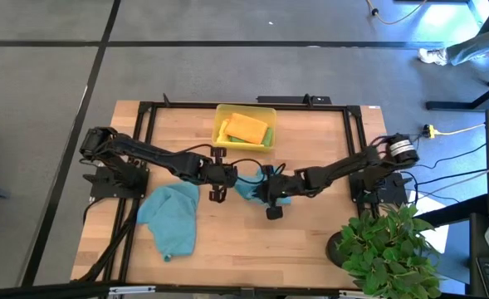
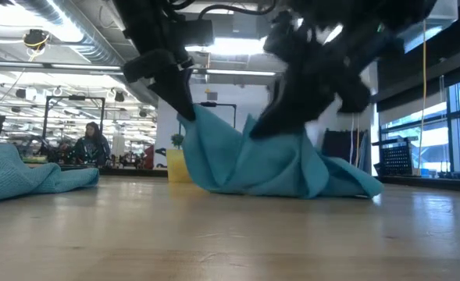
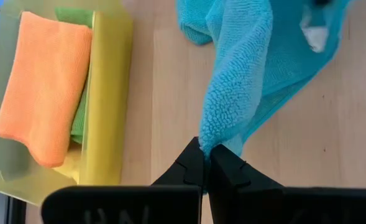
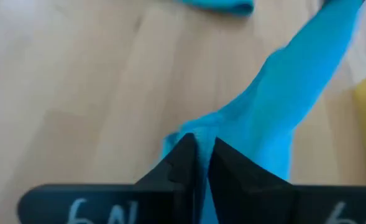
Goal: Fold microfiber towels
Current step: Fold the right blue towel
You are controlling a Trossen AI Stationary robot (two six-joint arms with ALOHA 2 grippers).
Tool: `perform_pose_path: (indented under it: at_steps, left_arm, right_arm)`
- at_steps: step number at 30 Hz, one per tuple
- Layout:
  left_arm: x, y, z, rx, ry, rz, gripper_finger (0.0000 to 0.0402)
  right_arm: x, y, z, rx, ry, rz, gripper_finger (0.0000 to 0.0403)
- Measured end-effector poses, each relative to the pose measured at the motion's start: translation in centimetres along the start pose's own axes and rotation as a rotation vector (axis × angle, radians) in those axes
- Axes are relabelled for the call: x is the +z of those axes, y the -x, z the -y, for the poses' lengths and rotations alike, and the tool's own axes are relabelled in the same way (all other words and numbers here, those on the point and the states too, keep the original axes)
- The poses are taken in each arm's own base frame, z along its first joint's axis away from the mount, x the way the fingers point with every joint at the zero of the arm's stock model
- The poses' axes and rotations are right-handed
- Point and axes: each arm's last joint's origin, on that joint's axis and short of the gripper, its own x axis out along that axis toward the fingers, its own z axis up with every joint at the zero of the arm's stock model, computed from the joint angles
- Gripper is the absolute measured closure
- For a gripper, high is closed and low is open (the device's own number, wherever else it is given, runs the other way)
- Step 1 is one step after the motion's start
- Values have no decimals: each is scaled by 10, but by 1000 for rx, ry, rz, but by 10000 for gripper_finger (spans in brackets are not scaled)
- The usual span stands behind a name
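Both arms meet over the middle of the desk (image 1: 310, 241), working 1 teal towel (image 2: 269, 160) between them. The left claw (image 3: 205, 163) is pinched tight on a corner of that towel, fingers together with the nubby edge squeezed between them, and the cloth drapes away from the grip down onto the wood. The right claw (image 4: 198, 163) is nipped together on another fold of the same towel, its edge caught between the dark tips. From desk height the towel rises in 2 peaks under the 2 claws and spreads flat at its base.

The second teal towel (image 1: 171, 218) lies crumpled on the left half of the desk, near the front edge, well apart from the held one. Behind the claws, by the far edge, the yellow tray (image 1: 221, 131) carries the orange towel (image 1: 246, 127) folded on top, with the green towel (image 1: 269, 138) showing beside it. A potted plant (image 1: 385, 245) crowds the front right corner. The front centre of the desk is bare wood.
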Motion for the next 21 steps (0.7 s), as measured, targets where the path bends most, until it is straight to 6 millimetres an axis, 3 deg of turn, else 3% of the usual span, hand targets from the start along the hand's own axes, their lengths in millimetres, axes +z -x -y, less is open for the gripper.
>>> perform_pose_path:
  at_steps: [4, 9, 14, 17, 21]
  left_arm:
    - [0, 0, 0, -2, 1, 5, 402]
    - [1, 0, 0, -3, 3, 8, 402]
    - [1, 0, 0, -4, 1, 8, 402]
    - [0, 0, 1, -3, -3, 5, 402]
    - [-5, 8, 2, 46, -46, -35, 402]
  right_arm:
    - [-11, -16, 1, -4, -4, -31, 342]
    - [-15, -22, 2, 17, -7, -40, 325]
    - [-3, -21, 2, 24, 33, -5, 354]
    - [11, -12, -5, 1, 134, 37, 393]
    - [36, 18, -8, -72, 187, 99, 397]
